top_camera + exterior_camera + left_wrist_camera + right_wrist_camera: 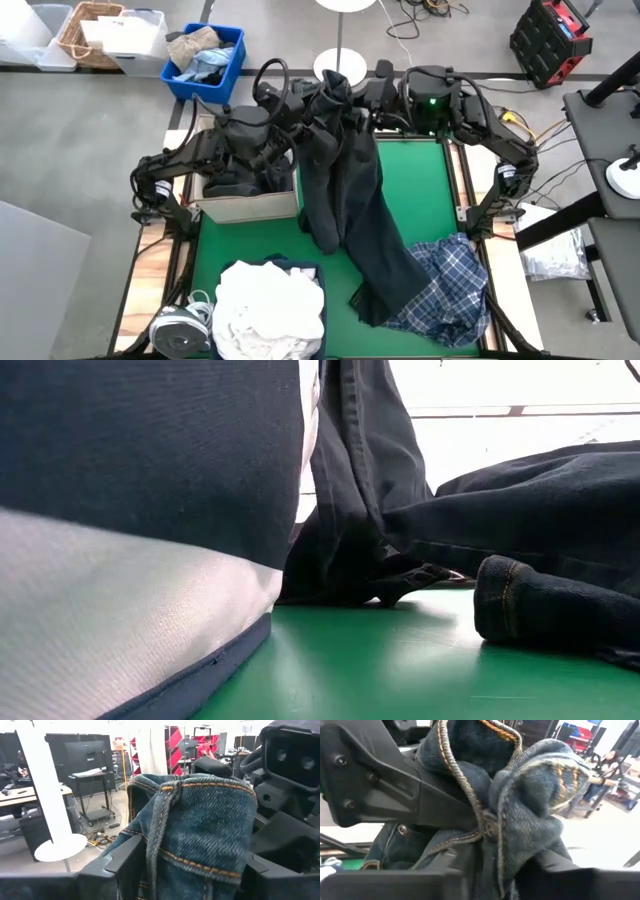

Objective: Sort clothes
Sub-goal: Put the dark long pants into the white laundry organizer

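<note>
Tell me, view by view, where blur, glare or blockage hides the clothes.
High view: evenly lit and clear, the dark jeans readable except at the top, where the grippers and arms hide them. Low view: near fabric fills the left side out of focus, the background window blown out white. Left wrist view: denim sharp between the left gripper. Right wrist view: the denim at the right gripper is soft, the room behind overexposed.

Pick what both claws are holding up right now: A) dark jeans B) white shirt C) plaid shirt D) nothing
A: the left claw and right claw each clamp folds of the dark jeans, which hang from the back of the table down over the green mat, their lower end lying on the plaid shirt.
</note>
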`<state>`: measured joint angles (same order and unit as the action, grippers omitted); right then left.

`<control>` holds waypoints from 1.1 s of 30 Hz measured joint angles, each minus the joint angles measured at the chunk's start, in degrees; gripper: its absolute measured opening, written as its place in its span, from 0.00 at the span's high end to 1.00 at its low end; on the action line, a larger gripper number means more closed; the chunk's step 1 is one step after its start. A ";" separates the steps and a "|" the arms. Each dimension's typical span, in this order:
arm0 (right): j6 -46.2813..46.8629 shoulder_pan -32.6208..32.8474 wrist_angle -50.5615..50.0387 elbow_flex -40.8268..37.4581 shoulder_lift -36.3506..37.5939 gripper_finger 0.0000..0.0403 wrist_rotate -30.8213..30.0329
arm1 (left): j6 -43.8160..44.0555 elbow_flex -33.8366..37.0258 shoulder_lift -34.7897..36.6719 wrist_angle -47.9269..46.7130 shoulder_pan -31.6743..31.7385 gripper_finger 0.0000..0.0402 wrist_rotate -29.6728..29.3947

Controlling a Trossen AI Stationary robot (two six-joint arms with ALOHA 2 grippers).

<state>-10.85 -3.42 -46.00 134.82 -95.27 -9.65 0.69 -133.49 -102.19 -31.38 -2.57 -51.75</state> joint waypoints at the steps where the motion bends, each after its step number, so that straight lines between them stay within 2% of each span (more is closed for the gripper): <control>1: 1.05 0.00 0.01 0.00 0.04 0.69 0.18 | 0.00 0.00 0.00 0.36 0.00 0.51 0.03; 6: 4.00 0.00 -1.20 0.00 0.07 0.48 4.79 | -2.76 0.00 0.00 0.24 0.11 0.48 0.03; 10: 6.37 0.00 -0.98 0.02 0.11 0.39 9.45 | -4.13 -0.11 0.09 0.34 0.11 0.47 0.38; 16: 9.64 0.00 -1.40 0.00 0.16 0.33 10.78 | -11.19 -0.11 0.00 -0.04 0.11 0.46 -0.45; 22: 4.56 0.05 -2.57 0.00 0.19 0.34 10.80 | -17.56 0.02 -0.72 -1.13 0.11 0.46 0.19; 25: 3.69 0.44 -2.51 0.00 -0.02 0.35 6.01 | -14.05 0.04 -1.01 -1.21 0.30 0.46 8.42; 27: 0.67 0.54 -1.78 0.00 -0.17 0.36 7.73 | -9.98 0.02 -0.90 -0.91 0.65 0.46 17.86; 29: -0.76 0.79 -0.82 0.02 -0.17 0.37 9.84 | -6.84 0.00 -0.90 -0.22 0.97 0.46 24.65; 31: -1.06 1.17 -0.21 0.02 -0.27 0.42 10.03 | -4.75 0.02 -0.90 -0.13 1.03 0.46 26.59; 33: -1.99 1.33 1.79 0.00 -0.41 0.53 9.66 | -3.83 -0.01 -0.77 -0.09 1.01 0.46 26.60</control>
<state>-12.84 -2.09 -44.20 134.82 -95.68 0.01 -3.14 -133.51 -102.96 -31.47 -1.56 -25.15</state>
